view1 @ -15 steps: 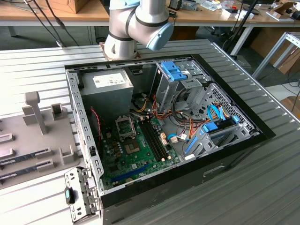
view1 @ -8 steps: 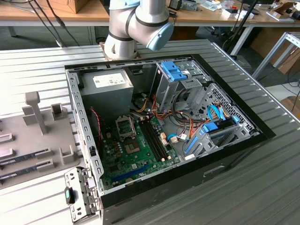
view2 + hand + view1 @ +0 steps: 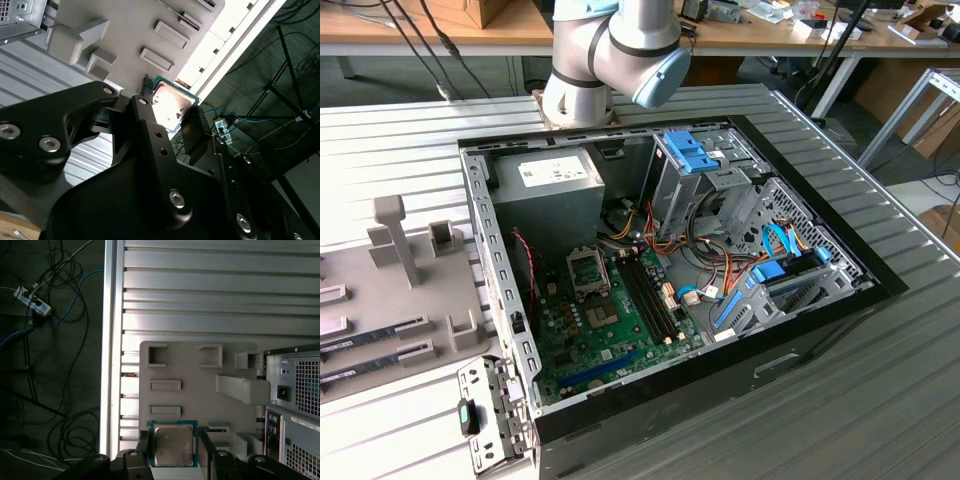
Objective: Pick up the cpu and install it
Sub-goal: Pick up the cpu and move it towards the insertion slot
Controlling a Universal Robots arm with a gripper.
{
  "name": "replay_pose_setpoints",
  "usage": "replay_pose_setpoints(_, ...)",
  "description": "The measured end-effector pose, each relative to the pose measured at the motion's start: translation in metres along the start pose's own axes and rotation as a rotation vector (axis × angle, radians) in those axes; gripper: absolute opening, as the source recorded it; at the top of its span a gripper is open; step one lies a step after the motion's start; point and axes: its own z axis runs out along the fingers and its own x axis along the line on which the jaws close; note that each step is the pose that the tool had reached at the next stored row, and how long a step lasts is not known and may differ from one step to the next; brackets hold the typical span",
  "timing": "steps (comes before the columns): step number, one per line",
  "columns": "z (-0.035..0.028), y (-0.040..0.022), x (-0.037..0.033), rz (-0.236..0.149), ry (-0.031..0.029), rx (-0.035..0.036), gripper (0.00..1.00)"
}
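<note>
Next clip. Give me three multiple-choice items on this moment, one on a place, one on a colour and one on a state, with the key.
1. Where is the cpu?
A. In the board's socket
B. Held by the gripper, above the grey tray
C. On the power supply

2. What colour is the cpu's rim?
A. Red
B. Green
C. Yellow

3. How is the computer case?
A. Lid on
B. Open, with the motherboard exposed
C. Turned face down

Key:
1. B: both wrist views show the fingers closed on its edges.
2. B: a thin green edge frames the metal top.
3. B: the exterior view looks straight onto the board.
</note>
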Motion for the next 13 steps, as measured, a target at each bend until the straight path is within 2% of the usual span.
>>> replay_pose_setpoints(8, 0.0000, -0.0001, -0.0016, 0.000, 0.0000, 0.0001, 0.47)
replay_pose_setpoints(13, 0.0001, -0.0002, -0.0061, 0.000, 0.0000, 0.0004, 0.47)
